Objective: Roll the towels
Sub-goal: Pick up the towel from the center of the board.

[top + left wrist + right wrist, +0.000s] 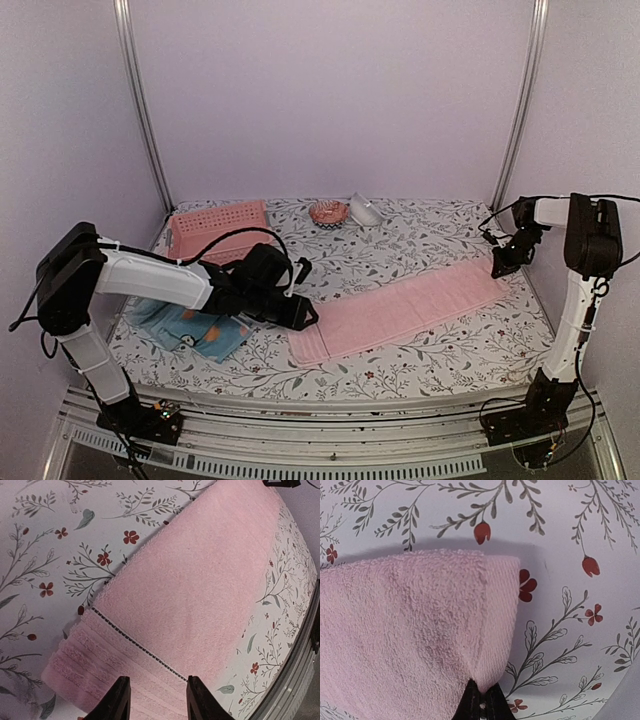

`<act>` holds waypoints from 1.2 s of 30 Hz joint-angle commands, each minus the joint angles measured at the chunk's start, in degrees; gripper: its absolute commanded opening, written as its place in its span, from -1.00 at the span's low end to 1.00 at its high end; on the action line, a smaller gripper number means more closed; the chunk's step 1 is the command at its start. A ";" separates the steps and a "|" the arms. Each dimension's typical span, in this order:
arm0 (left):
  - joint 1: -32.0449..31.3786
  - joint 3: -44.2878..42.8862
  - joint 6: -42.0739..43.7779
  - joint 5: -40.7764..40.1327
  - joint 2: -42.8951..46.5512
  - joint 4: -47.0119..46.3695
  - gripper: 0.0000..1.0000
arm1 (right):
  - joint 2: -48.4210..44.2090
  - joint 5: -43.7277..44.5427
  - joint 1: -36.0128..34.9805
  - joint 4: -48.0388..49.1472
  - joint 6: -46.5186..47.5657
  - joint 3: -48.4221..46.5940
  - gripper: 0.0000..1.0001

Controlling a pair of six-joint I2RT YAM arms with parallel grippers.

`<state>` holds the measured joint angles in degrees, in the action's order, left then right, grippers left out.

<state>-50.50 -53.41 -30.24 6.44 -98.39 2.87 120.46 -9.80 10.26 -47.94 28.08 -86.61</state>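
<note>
Floral cloth (430,245) — pink towel (400,310) lies diagonal, near-left to far-right.

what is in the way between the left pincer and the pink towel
Nothing visible. The left pincer is open directly over the banded end of the pink towel, with only bare towel beneath it. The right pincer is shut on the towel's other end.

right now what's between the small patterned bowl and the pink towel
Only bare floral table cover separates the small patterned bowl from the pink towel; the top view shows it.
</note>
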 commanded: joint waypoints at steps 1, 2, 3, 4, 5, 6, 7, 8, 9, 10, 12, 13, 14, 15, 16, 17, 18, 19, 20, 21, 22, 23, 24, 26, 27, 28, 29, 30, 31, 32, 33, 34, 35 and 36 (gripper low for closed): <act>0.79 1.65 0.07 -3.38 2.40 0.79 -0.17 | -2.34 0.29 -0.33 -3.40 -1.14 -0.01 -0.95; 0.96 2.10 -0.05 -3.86 2.97 0.47 -0.17 | -3.37 0.89 -0.36 -3.89 -1.37 -0.45 -0.95; 1.20 2.57 -0.20 -4.02 3.42 0.32 -0.17 | -4.14 1.39 -0.30 -4.36 -1.47 -0.98 -0.95; 1.42 2.91 -0.24 -4.13 3.68 0.17 -0.17 | -4.85 1.71 -0.10 -4.88 -1.59 -1.46 -0.95; 1.67 3.14 -0.18 -4.19 3.89 0.16 -0.17 | -5.31 1.90 0.10 -5.47 -1.61 -2.12 -0.95; 1.84 3.32 -0.13 -4.23 4.03 0.20 -0.17 | -5.62 2.16 0.33 -6.02 -1.62 -2.75 -0.95; 2.05 3.45 -0.02 -4.25 4.10 0.32 -0.17 | -5.86 2.49 0.61 -6.58 -1.62 -3.59 -0.95; 2.27 3.55 0.01 -4.34 4.08 0.37 -0.17 | -6.05 2.77 0.94 -6.97 -1.62 -4.14 -0.95; 2.32 3.64 0.08 -4.37 4.16 0.43 -0.17 | -6.18 3.08 1.29 -7.40 -1.58 -4.63 -0.95; 2.41 3.81 0.16 -4.36 4.17 0.46 -0.17 | -6.20 3.58 1.60 -7.85 -1.50 -5.15 -0.95; 2.52 4.03 0.09 -4.28 4.32 0.47 -0.17 | -6.36 4.49 2.31 -8.56 -1.30 -5.95 -0.95; 2.51 4.16 0.18 -4.20 4.41 0.40 -0.17 | -6.45 5.04 2.76 -8.90 -1.15 -6.35 -0.95; 2.59 4.33 0.18 -4.16 4.50 0.38 -0.17 | -6.61 5.60 3.12 -9.11 -1.10 -6.73 -0.95; 2.65 4.48 0.14 -4.10 4.56 0.30 -0.17 | -6.78 6.18 3.52 -9.31 -1.03 -7.18 -0.95; 2.67 4.65 0.21 -4.08 4.60 0.17 -0.17 | -7.00 6.65 3.94 -9.54 -0.96 -7.60 -0.95; 2.78 4.82 0.30 -4.09 4.61 0.08 -0.17 | -7.26 7.10 4.31 -9.80 -0.93 -8.02 -0.95; 2.78 5.00 0.35 -3.97 4.61 -0.04 -0.17 | -7.48 7.59 4.64 -10.00 -0.85 -8.55 -0.95; 2.85 5.13 0.43 -3.91 4.57 -0.20 -0.17 | -7.80 8.11 4.95 -10.24 -0.71 -9.02 -0.95; 2.96 5.29 0.44 -3.81 4.48 -0.35 -0.17 | -7.97 8.73 5.21 -10.44 -0.67 -9.62 -0.95; 3.10 5.37 0.44 -3.55 4.37 -0.53 -0.17 | -8.18 9.49 5.43 -10.62 -0.52 -10.18 -0.95; 3.09 5.41 0.52 -3.43 4.35 -0.65 -0.17 | -8.30 10.08 5.52 -10.90 -0.55 -10.85 -0.95; 3.13 5.42 0.63 -3.24 4.23 -0.75 -0.17 | -8.43 10.41 5.78 -11.25 -0.44 -11.48 -0.95; 3.25 5.42 0.62 -3.15 4.11 -0.76 -0.17 | -8.48 10.60 5.79 -11.48 -0.40 -12.08 -0.95; 3.27 5.46 0.78 -2.97 4.01 -0.85 -0.17 | -8.71 11.12 5.87 -12.08 -0.47 -13.71 -0.95; 3.29 5.50 0.90 -2.94 4.00 -0.85 -0.17 | -8.82 11.41 5.95 -12.28 -0.52 -14.28 -0.95; 3.35 5.57 0.98 -2.91 4.07 -0.85 -0.17 | -8.88 11.79 5.93 -12.34 -0.56 -14.77 -0.95; 3.40 5.53 1.08 -2.90 4.08 -0.85 -0.17 | -8.99 12.13 6.02 -12.23 -0.56 -15.15 -0.95; 3.44 5.65 1.13 -2.83 4.13 -0.86 -0.17 | -8.95 12.66 6.00 -12.06 -0.52 -15.43 -0.95; 3.59 5.68 1.21 -2.75 4.09 -0.85 -0.17 | -8.81 13.16 6.13 -11.93 -0.55 -15.70 -0.95; 3.57 5.68 1.32 -2.66 4.01 -0.85 -0.17 | -8.64 13.62 6.27 -11.84 -0.56 -15.92 -0.95; 3.75 5.68 1.47 -2.61 3.95 -0.87 -0.17 | -8.47 13.61 6.31 -11.94 -0.61 -16.10 -0.95; 3.79 5.68 1.46 -2.48 3.87 -0.88 -0.16 | -8.33 13.07 6.30 -12.10 -0.64 -16.13 -0.95; 3.81 5.66 1.46 -2.42 3.78 -0.86 -0.17 | -8.32 11.74 6.37 -12.42 -0.59 -16.09 -0.95; 3.86 5.56 1.44 -2.26 3.73 -0.92 -0.16 | -8.32 10.28 6.35 -12.81 -0.57 -16.01 -0.95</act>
<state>-47.70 -48.47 -29.80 3.57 -95.15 2.63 113.47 1.54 16.23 -59.40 27.27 -101.58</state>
